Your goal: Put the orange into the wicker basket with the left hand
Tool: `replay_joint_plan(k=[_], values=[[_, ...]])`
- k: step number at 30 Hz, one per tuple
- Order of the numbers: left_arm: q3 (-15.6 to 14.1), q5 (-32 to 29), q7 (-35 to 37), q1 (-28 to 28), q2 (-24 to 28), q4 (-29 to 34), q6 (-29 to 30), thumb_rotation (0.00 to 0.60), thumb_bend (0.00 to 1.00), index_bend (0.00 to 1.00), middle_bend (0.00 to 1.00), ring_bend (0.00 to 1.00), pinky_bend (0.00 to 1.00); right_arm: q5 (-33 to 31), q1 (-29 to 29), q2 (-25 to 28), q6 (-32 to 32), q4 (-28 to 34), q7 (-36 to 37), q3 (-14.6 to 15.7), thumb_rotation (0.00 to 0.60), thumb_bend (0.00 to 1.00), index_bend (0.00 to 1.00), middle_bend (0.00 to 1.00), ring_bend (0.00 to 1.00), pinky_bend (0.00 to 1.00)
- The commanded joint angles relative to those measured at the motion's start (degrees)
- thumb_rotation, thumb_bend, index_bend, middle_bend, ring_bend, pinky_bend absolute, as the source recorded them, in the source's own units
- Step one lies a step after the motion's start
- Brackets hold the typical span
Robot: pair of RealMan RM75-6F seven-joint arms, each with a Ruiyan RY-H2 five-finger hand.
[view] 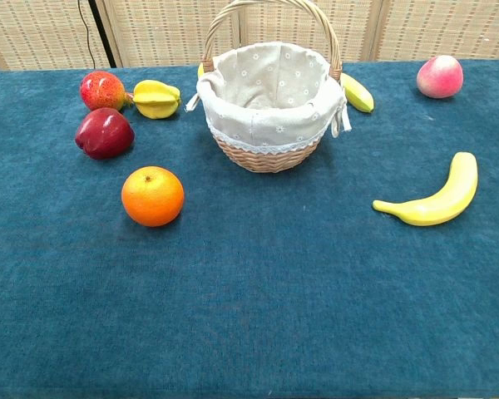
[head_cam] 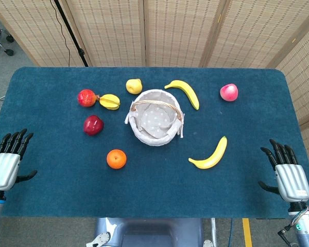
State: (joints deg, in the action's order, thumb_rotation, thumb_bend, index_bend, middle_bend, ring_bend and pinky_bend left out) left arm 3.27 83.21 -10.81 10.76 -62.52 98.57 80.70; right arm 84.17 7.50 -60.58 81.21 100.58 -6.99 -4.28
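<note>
The orange lies on the blue table cloth, in front of and to the left of the wicker basket. The basket has a pale dotted cloth lining and an upright handle, and nothing shows inside it. My left hand hovers at the table's left edge, fingers spread and holding nothing, well left of the orange. At the right edge, my right hand is likewise spread and holds nothing. Neither hand shows in the chest view.
Left of the basket lie a dark red apple, a pomegranate and a yellow starfruit. A yellow pear and a banana sit behind it. A peach and a second banana lie to the right.
</note>
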Motion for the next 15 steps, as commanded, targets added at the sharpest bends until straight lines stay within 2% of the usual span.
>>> replay_joint_plan(k=[1, 15], values=[[-0.06, 0.00, 0.01, 0.10, -0.06, 0.05, -0.26, 0.600, 0.00, 0.00, 0.00, 0.00, 0.00, -0.16, 0.09, -0.10, -0.18, -0.09, -0.24, -0.02, 0.600, 0.00, 0.15, 0.00, 0.00, 0.00], [0.08, -0.14, 1.61, 0.98, -0.61, -0.86, -1.90, 0.600, 0.00, 0.00, 0.00, 0.00, 0.00, -0.10, -0.01, 0.07, -0.14, 0.30, -0.21, 0.19, 0.600, 0.00, 0.15, 0.00, 0.00, 0.00]])
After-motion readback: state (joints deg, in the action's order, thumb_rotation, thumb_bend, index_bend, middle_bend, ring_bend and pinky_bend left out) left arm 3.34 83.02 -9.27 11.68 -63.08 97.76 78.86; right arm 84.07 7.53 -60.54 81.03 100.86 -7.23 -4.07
